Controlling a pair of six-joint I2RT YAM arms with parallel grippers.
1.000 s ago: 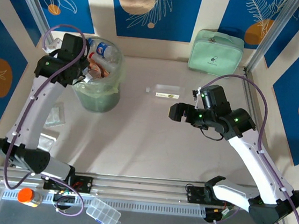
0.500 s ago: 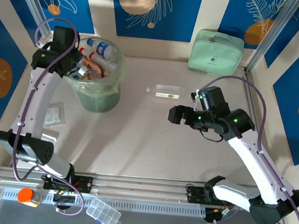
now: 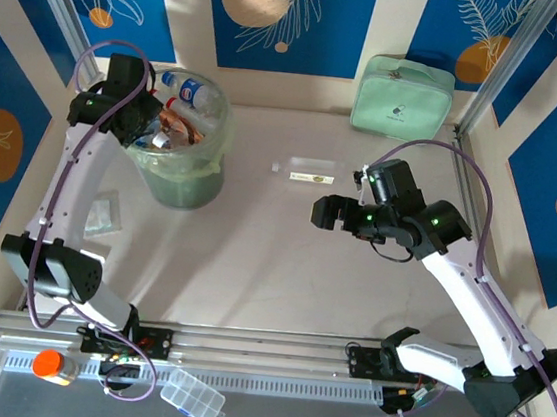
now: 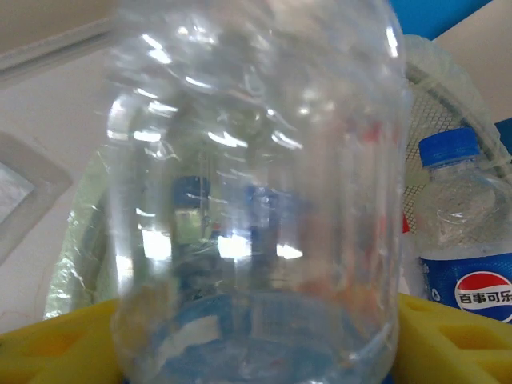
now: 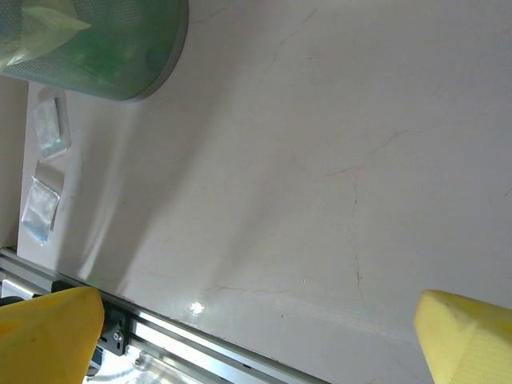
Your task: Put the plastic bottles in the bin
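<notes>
A clear bottle (image 4: 256, 184), its ribbed wall smeared with glare, stood between the yellow pads (image 4: 48, 344) of the left tool (image 3: 149, 133) above the bin (image 3: 198, 187); whether the pads pressed it or stood free could not be told. Blue caps blurred behind the plastic. Beside it, a blue-capped Pepsi bottle (image 4: 468, 240) was cut off at the frame's edge. The green-lined bin, at the far left of the tabletop (image 3: 282, 269), was heaped with bottles. A lone bottle (image 3: 303, 171), faint and small, lay mid-tabletop. The right tool (image 3: 323, 212) hung released, gaping over bare tabletop.
</notes>
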